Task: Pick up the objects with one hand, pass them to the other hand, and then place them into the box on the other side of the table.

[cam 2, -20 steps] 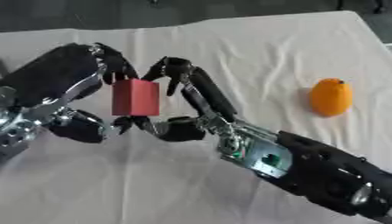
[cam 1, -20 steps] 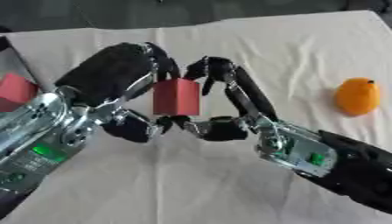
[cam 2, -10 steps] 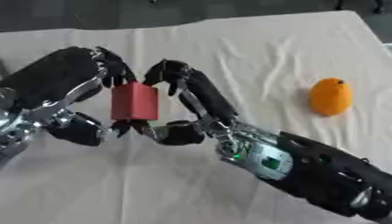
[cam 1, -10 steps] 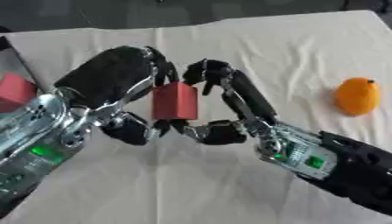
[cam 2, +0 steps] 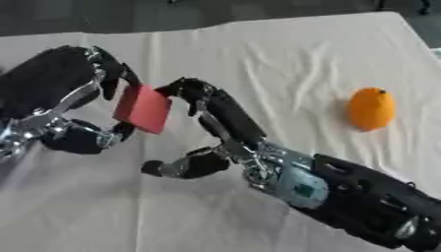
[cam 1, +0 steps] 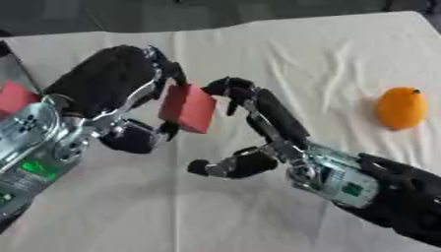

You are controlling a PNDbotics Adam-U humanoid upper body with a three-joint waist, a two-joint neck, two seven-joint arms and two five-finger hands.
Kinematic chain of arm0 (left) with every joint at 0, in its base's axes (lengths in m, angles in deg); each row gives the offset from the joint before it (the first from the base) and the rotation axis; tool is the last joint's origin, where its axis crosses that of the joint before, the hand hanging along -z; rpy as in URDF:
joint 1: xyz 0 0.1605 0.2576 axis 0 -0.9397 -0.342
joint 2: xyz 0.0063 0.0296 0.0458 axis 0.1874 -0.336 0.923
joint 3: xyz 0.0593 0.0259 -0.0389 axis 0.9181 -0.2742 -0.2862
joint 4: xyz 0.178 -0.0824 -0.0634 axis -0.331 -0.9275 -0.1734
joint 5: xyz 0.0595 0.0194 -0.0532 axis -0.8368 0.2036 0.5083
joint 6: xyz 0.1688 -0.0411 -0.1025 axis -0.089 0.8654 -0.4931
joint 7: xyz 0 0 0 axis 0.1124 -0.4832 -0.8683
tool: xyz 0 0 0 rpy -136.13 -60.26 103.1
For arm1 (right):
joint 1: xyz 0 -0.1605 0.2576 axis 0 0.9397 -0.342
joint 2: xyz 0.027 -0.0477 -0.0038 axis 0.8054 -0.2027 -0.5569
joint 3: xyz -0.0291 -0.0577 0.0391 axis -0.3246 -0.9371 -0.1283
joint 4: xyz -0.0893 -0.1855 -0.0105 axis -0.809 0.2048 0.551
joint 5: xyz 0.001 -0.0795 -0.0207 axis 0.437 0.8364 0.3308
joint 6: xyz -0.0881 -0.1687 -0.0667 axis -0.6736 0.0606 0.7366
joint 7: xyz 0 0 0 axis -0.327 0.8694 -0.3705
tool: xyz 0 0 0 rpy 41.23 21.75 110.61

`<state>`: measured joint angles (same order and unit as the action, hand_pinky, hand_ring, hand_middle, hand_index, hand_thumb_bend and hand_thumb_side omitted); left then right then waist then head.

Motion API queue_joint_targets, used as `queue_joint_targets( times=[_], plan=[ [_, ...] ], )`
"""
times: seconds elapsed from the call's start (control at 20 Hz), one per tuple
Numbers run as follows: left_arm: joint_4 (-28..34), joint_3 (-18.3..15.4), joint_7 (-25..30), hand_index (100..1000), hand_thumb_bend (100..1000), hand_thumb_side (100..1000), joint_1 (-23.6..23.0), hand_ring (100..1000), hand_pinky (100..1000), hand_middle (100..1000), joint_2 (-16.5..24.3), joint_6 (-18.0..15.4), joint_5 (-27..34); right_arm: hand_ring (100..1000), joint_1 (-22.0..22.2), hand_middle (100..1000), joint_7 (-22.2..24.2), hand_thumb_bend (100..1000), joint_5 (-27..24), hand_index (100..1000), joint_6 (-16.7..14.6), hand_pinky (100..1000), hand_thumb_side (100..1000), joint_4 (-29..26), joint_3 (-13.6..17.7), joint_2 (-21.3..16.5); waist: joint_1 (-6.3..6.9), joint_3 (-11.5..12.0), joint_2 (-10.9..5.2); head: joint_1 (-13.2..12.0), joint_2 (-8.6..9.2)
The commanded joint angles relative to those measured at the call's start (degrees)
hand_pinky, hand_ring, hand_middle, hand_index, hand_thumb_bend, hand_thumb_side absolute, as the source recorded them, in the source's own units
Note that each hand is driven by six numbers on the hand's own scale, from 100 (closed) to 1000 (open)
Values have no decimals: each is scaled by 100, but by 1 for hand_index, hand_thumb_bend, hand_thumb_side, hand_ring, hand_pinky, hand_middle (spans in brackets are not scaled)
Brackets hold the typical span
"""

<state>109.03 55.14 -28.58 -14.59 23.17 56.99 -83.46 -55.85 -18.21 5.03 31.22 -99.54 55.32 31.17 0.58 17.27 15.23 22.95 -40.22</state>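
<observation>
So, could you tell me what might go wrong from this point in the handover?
1. The left hand pinches the red block by its edges above the table; the tilted block could slip and drop onto the white cloth.
2. The right hand has its fingertips right beside the block's upper corner and may knock it as it moves off.
3. The orange fruit sits alone on wrinkled cloth and might roll if the cloth is tugged.

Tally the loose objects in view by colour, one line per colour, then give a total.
Red: 2, the red block held in the left hand and a red object at the left edge of the left eye view
Orange: 1, the orange fruit on the cloth
Total: 3
</observation>
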Motion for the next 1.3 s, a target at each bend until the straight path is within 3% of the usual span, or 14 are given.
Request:
queue_joint_targets(
  times=[0.05,0.45,0.7,1.3],
  plan=[
    [54,-149,-75,446,350,100,84,525,730,364,168,19,-1,822,-3,696,-28,721,57,794,33,466,416,-55,10,-71,49,-1,-90,37,5],
    [51,-105,-116,436,320,100,78,521,742,352,135,-2,127,822,16,695,-86,717,80,798,36,466,418,-55,-29,-52,43,-4,-79,38,-13],
    [87,-81,-51,432,323,100,83,520,745,345,147,-15,177,837,19,710,-125,728,82,852,127,479,418,-55,-22,-67,55,-4,-83,44,-12],
    [248,-31,204,431,349,102,59,529,742,341,316,-103,185,840,52,712,-396,734,169,892,648,477,428,-55,-37,-76,69,-9,-90,59,-21]
  ],
)
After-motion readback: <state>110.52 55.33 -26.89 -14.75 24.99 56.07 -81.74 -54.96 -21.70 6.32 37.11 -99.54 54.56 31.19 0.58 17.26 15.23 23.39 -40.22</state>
